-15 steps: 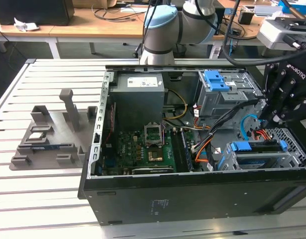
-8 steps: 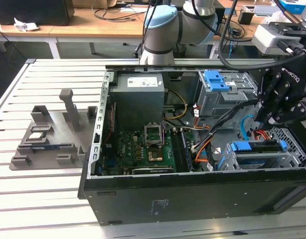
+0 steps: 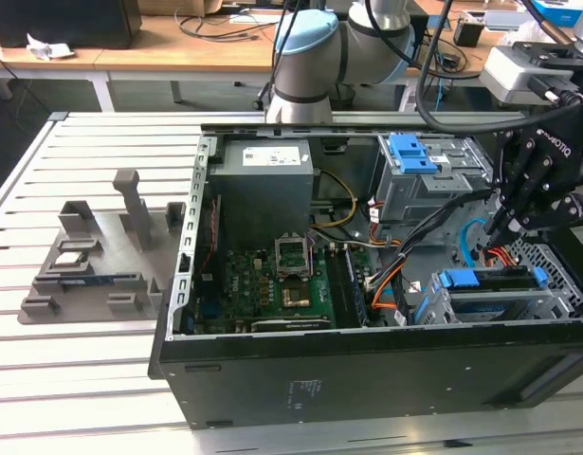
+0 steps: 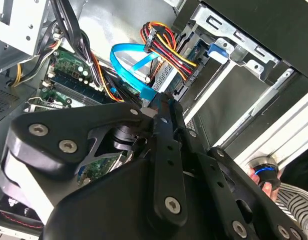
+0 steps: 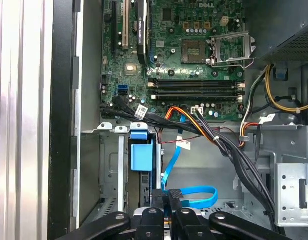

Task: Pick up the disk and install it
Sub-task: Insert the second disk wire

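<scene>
The disk (image 3: 500, 292) stands on its edge in the drive cage at the near corner of the open computer case, on the exterior view's right. Its blue rail (image 3: 471, 278) faces the motherboard. In the first wrist view the blue rail (image 5: 140, 157) sits in the metal bay. My black gripper (image 3: 504, 232) hangs just above and behind the disk, fingers pointing down into the case. In both wrist views the fingers (image 4: 163, 107) are pressed together, with their tips at a looped blue data cable (image 5: 194, 196). Whether the cable is pinched between them is hidden.
A grey power supply (image 3: 265, 180) and the green motherboard (image 3: 272, 284) fill the case's other half. A second drive cage carries a blue latch (image 3: 411, 152). Black, orange and yellow cables (image 3: 386, 275) cross the middle. A grey fixture (image 3: 92, 256) stands on the slatted table. A hand (image 4: 266, 182) is beside the case.
</scene>
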